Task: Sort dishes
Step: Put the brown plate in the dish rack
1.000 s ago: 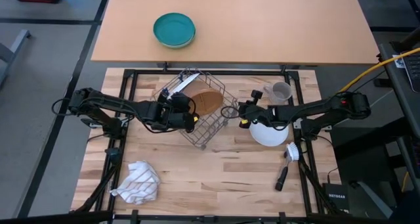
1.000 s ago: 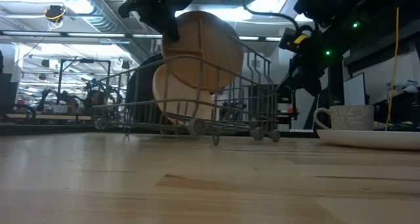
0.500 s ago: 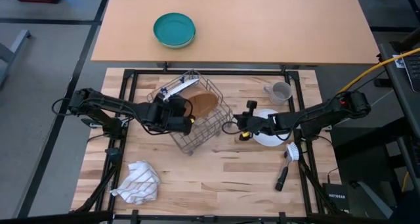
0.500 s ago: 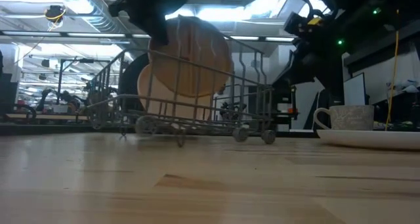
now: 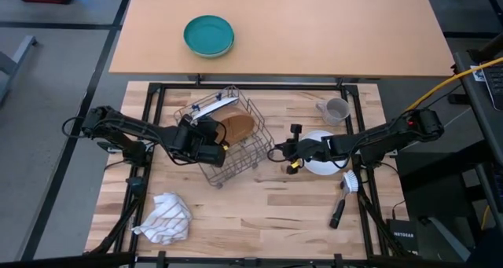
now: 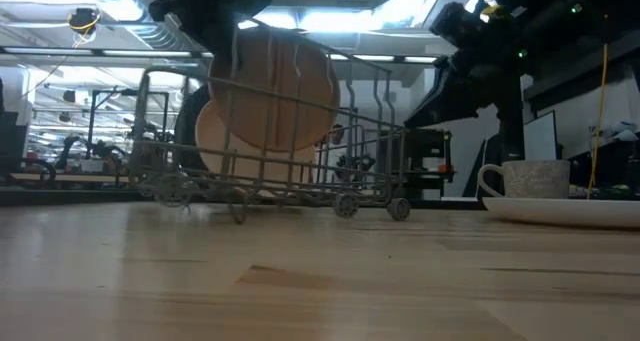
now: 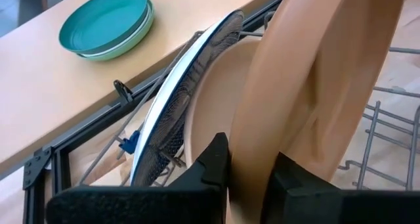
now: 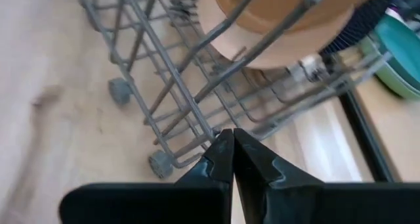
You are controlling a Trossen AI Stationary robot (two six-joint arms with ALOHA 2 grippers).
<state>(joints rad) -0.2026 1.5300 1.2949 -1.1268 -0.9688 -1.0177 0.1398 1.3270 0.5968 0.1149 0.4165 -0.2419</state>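
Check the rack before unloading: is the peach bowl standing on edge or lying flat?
On edge: the peach bowl stands upright in the wire rack.

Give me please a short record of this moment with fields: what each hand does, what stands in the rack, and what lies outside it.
left hand: shut on the peach-pink bowl, held on edge inside the wire rack
right hand: shut, empty, close beside the rack's wall
in rack: the bowl, a blue plate upright behind it
outside rack: white plate under the right arm, grey mug, dish brush, striped cloth
far table: teal-green bowl
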